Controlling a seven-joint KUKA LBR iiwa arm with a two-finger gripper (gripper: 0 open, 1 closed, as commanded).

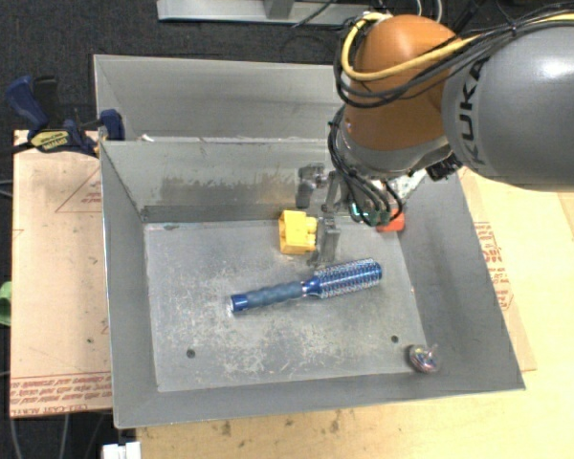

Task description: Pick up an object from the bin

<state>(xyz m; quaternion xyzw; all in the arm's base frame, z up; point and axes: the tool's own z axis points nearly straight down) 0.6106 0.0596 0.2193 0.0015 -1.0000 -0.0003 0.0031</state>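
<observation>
Bin (124,256) holds one yellow block (295,232), one blue brush (306,287) just in front of it, one small shiny ball (422,358) in the front right corner, and one orange-red thing partly hidden behind the gripper. Gripper (321,220) stands just beside the block near the back wall; whether it is clenched or released cannot be told. The left floor lies open.

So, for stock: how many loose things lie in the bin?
4: a yellow block by the gripper, a blue hairbrush mid-bin, a shiny ball in the near right corner, an orange-red thing partly hidden behind the gripper. The arm may hide more.

A: Is there any lettering to read here?
B: Yes. Black letters ending in "UKA" run down the grey arm (526,94) on the right side, far end.
</observation>
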